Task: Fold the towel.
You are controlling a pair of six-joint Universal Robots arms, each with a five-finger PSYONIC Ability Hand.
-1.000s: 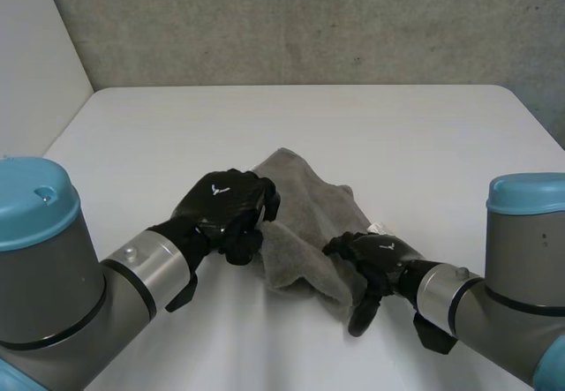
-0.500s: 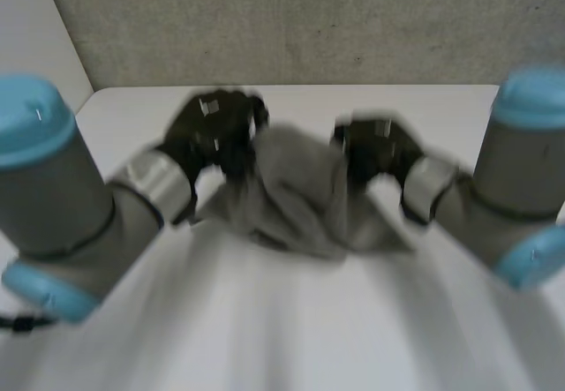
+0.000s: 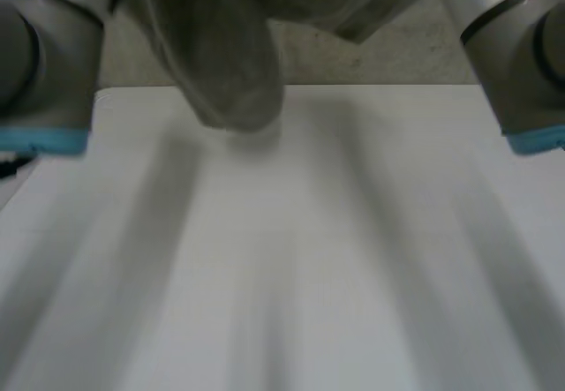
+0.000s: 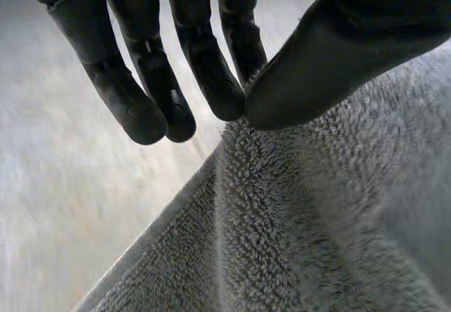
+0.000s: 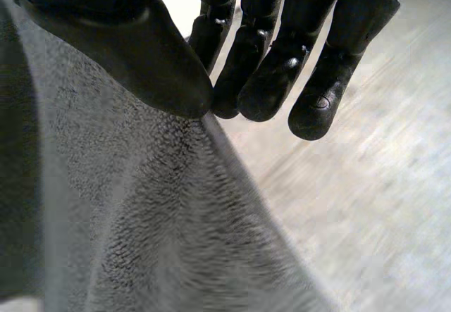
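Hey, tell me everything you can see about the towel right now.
The towel is grey terry cloth with a fuzzy looped pile and a flatter band along its edge. It is held up in the air between both hands, and in the head view a rounded fold dangles above the white table. The left hand pinches its edge between thumb and fingers; the right hand pinches another edge likewise.
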